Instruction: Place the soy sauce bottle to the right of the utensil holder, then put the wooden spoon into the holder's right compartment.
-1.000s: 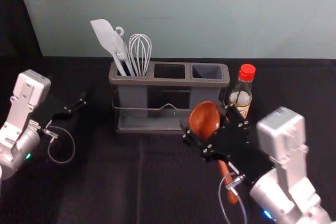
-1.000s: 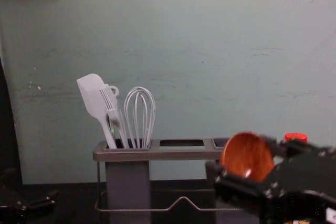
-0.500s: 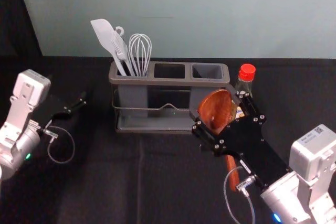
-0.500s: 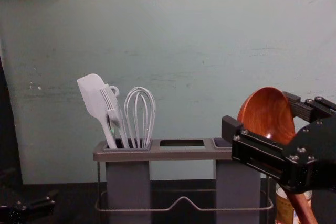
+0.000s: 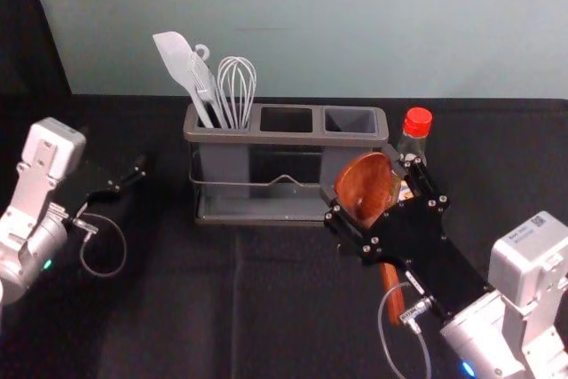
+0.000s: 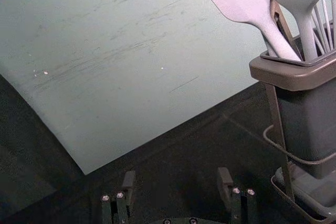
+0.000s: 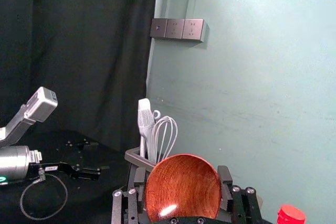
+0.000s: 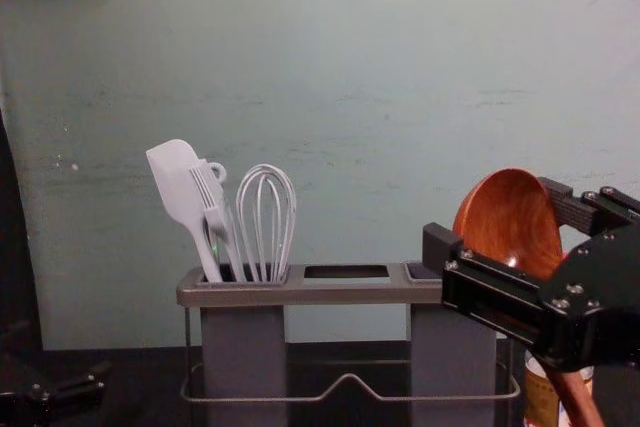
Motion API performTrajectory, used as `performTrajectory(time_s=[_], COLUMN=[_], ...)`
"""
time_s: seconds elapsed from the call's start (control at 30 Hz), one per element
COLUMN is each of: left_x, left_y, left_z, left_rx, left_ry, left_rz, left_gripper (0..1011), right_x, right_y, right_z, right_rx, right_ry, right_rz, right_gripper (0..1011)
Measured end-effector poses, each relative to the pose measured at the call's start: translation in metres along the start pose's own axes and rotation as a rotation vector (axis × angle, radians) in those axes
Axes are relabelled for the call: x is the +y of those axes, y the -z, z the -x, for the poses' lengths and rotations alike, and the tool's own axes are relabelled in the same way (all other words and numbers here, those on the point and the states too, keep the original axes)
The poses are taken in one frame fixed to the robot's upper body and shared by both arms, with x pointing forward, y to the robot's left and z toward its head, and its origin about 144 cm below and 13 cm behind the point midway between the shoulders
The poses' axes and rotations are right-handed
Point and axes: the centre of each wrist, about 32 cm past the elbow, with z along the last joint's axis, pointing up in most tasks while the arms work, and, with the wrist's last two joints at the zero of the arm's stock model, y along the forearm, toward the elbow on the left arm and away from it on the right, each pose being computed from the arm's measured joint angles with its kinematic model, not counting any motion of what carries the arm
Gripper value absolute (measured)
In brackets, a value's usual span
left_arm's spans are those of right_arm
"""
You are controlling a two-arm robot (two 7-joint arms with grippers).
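The broad grey-brown, three-slot plastic utensil holder (image 5: 284, 138) stands mid-table, its open right compartment (image 5: 351, 120) facing up, ready to receive a handle. The black metal right gripper (image 5: 360, 180), in front of the holder's right end, is clamped on the spoon; the left gripper (image 6: 176, 176), parked left of the holder, has its fingers spread with nothing between them. The reddish-brown wooden spoon (image 5: 363, 188) is held near its round bowl, handle slanting down, presumably so the handle can enter first. The red-capped glass soy sauce bottle (image 5: 417, 122) already stands right of the holder, as asked. Against a second ago, spoon and right gripper are higher; against the half-second frame, little differs.
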Motion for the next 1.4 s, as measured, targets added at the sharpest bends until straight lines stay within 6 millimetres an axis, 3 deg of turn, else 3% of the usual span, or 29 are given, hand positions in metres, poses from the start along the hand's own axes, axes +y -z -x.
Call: performTrajectory(time_s=[0.4,0.63,0.87,1.4], left_x=[0.000,0.000,0.000,0.000], left_y=[0.000,0.000,0.000,0.000], left_z=[0.000,0.000,0.000,0.000], left_rx=[0.000,0.000,0.000,0.000], left_ry=[0.000,0.000,0.000,0.000], left_rz=[0.000,0.000,0.000,0.000], left_gripper=[1001,1000,1000,1000], right_x=[0.003,0.021,0.047,0.117], right_y=[-0.008,-0.022,-0.025,-0.007], right_z=[-0.011,-0.029,-0.046,-0.090], right_rx=[-0.025,-0.046,-0.045,-0.027], right_ry=[0.017,0.018,-0.014,-0.116], right_rz=[-0.058,-0.147,-0.238,-0.330], right_gripper=[837,836,836,836])
